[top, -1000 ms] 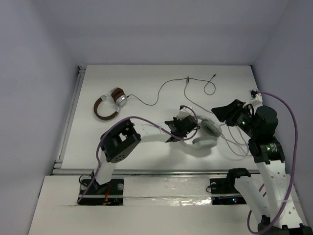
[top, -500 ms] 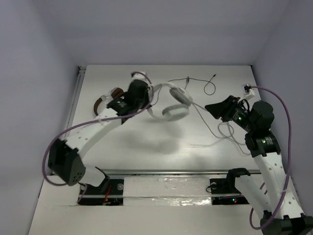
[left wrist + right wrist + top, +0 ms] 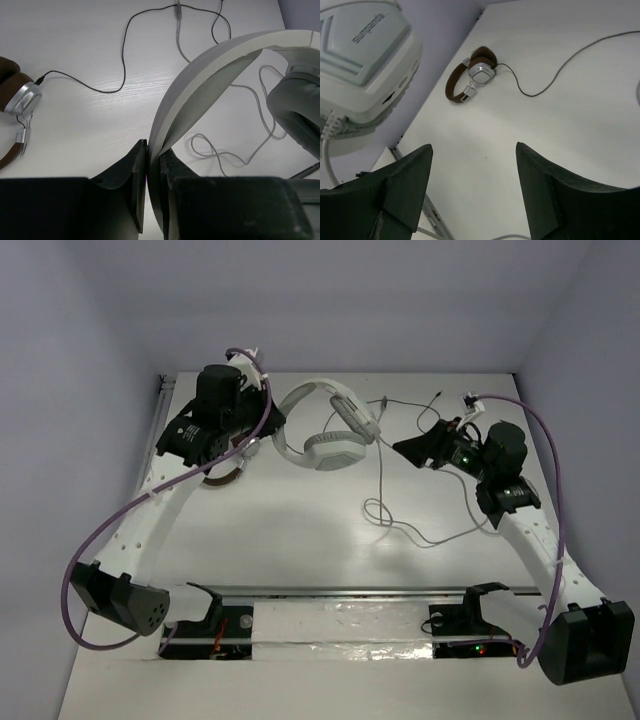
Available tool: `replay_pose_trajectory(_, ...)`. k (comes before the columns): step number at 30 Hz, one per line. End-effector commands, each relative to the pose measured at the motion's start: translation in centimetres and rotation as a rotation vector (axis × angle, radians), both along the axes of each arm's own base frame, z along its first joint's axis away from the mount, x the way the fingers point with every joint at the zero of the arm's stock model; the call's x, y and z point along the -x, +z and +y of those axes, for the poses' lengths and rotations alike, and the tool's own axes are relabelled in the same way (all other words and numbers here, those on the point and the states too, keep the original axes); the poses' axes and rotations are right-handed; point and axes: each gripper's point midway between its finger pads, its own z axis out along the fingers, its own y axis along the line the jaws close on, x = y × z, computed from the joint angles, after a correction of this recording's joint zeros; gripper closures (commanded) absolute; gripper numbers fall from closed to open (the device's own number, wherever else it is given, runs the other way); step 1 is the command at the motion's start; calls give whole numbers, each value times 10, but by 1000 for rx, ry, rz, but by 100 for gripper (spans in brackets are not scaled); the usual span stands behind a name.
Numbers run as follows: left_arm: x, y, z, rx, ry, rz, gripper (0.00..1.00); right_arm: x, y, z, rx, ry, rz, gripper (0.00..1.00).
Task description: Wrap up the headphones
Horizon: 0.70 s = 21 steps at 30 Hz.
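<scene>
The white headphones (image 3: 330, 435) hang above the back of the table, and my left gripper (image 3: 268, 437) is shut on their broad headband (image 3: 210, 65). In the left wrist view the band runs up from between the jaws (image 3: 153, 147), with one ear cup (image 3: 295, 105) at the right. Their thin grey cable (image 3: 380, 510) drops to the table in a loop and trails right. My right gripper (image 3: 400, 447) stands open just right of the ear cups, holding nothing. Its wrist view has an ear cup (image 3: 360, 45) at the upper left, beyond the open gripper (image 3: 475, 147).
Smaller brown-cupped headphones (image 3: 15, 100) (image 3: 225, 475) lie at the back left, partly hidden under my left arm in the top view. Their thin dark cable (image 3: 125, 50) snakes along the back of the table. A wall borders the table's left edge (image 3: 150, 470).
My left arm has swung the headphones up and towards the back left. The right gripper has opened wider and shifted back. The grey cable now trails in a loop on the table.
</scene>
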Motion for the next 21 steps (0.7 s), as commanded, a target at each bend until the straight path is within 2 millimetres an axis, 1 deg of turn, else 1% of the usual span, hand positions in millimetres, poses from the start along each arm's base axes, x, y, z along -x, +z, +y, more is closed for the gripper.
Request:
replay_pose_trajectory(1,-1,46,-6,96,-70,-74,100,26,30,21,-26,155,-205,27)
replay_pose_trajectory(2,-1,50,-7,102,-75,-79,100,33,31,24,-41,179,-209,27)
replay_pose_trajectory(3,-4,52,-6,108,-76,-77,100,44,25,32,-53,222,-202,29)
replay_pose_trajectory(4,-3,63,-7,114,-85,-96,100,55,31,35,-65,253,-237,29)
replay_pose_trajectory(5,-4,68,-8,118,-90,-103,100,60,29,38,-72,266,-235,30)
replay_pose_trajectory(6,-5,70,-10,124,-101,-99,100,65,19,41,-74,278,-222,31)
replay_pose_trajectory(7,-5,83,-8,131,-99,-121,100,74,20,46,-79,308,-237,32)
replay_pose_trajectory(9,-8,92,-9,132,-102,-133,100,86,19,54,-98,350,-232,34)
replay_pose_trajectory(10,-6,107,-9,140,-106,-159,100,92,17,59,-107,366,-231,34)
replay_pose_trajectory(11,-7,112,-9,144,-107,-166,100,95,21,57,-114,354,-245,35)
replay_pose_trajectory(12,-7,116,-11,152,-114,-165,100,97,22,56,-122,349,-250,36)
replay_pose_trajectory(13,-4,128,-12,166,-121,-189,100,100,19,55,-126,354,-255,36)
replay_pose_trajectory(15,-1,137,-16,193,-142,-194,100,105,20,56,-131,363,-263,35)
replay_pose_trajectory(16,2,146,-17,206,-152,-208,100,101,16,57,-127,355,-255,34)
replay_pose_trajectory(17,4,150,-17,214,-157,-210,100,98,16,56,-123,340,-255,34)
replay_pose_trajectory(19,7,154,-18,223,-160,-213,100,84,9,54,-106,281,-236,31)
replay_pose_trajectory(21,12,162,-17,235,-167,-226,100,80,8,53,-93,267,-253,29)
